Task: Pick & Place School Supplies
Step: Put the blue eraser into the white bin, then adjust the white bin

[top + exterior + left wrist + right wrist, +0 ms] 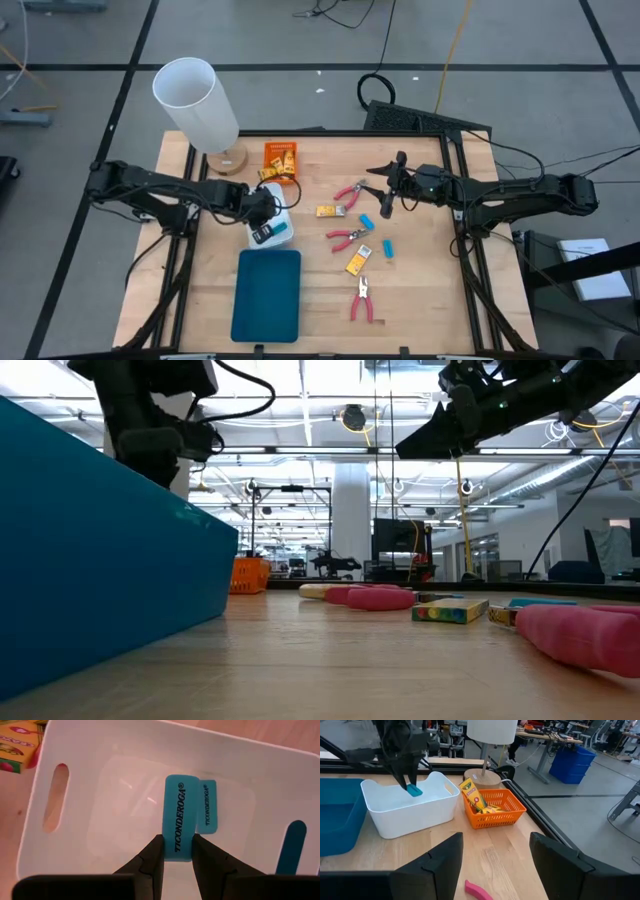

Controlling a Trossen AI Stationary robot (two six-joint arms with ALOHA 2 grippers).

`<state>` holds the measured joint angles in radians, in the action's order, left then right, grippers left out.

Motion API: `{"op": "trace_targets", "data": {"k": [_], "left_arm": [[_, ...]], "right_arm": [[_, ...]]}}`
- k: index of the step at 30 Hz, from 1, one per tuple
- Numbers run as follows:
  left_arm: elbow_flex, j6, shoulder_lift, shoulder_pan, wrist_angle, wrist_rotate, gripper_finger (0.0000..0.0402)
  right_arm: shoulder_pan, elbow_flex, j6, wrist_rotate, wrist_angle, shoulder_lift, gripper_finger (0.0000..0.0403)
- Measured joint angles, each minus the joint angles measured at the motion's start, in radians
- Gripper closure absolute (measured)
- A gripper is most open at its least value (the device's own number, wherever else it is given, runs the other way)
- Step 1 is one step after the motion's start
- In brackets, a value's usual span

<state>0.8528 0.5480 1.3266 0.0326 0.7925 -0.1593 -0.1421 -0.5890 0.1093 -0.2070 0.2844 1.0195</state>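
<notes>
In the left wrist view my left gripper [177, 838] is shut on a light-blue eraser [178, 810] over the inside of the white bin [95, 755]. A second light-blue eraser [208, 806] lies flat on the bin's floor. The right wrist view shows the held eraser [413, 790] about level with the bin's rim. On the bare wood lie two more blue erasers [366, 221], two yellow packets [331, 211] and three red-handled pliers [348, 192]. My right gripper [495, 865] stands open, nearly level, above the table's right part and holds nothing. My left gripper pinches the eraser's two long sides [176, 851] at one end between its two fingers. The fingers come steeply from above and lie along the eraser. The eraser sticks out past the fingertips, printed face up, clear of the bin's floor.
An orange basket [495, 810] with yellow packets stands behind the white bin. A teal tray [268, 292] lies at the near edge. A tall white cylinder [195, 100] on a round wooden base [482, 777] stands at the far left. A red pliers handle [479, 891] lies below my right gripper.
</notes>
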Motion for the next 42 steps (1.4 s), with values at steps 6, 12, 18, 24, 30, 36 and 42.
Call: {"op": "trace_targets", "data": {"k": [6, 12, 18, 24, 30, 36, 42], "left_arm": [[0.0, 0.032, 0.001, 0.0, -0.002, 0.002, 0.026], [0.0, 0.009, 0.002, -0.002, -0.001, 0.002, 0.0148], [0.015, 0.133, -0.063, 0.0, 0.163, -0.059, 0.0093], [0.016, 0.416, -0.216, 0.092, 0.412, -0.263, 0.0087], [-0.007, 0.671, -0.253, 0.141, 0.612, -0.286, 0.0103], [-0.065, 0.654, -0.207, 0.136, 0.489, -0.326, 0.012], [-0.095, 0.6, -0.124, 0.092, 0.422, -0.335, 0.0132]], "right_arm": [[0.0, 0.0, 0.0, 0.0, 0.0, 0.0, 0.0181], [0.0, 0.0, 0.0, 0.0, 0.0, 0.0, 0.0181], [0.0, 0.0, -0.001, 0.0, 0.0, 0.0, 0.0181], [0.0, 0.0, -0.002, 0.0, -0.005, 0.0, 0.0181], [0.0, 0.0, -0.001, 0.0, -0.005, 0.0, 0.0181], [0.0, 0.0, 0.004, 0.0, -0.005, 0.0, 0.0181], [0.0, 0.0, 0.005, 0.0, -0.005, 0.0, 0.0181]]}}
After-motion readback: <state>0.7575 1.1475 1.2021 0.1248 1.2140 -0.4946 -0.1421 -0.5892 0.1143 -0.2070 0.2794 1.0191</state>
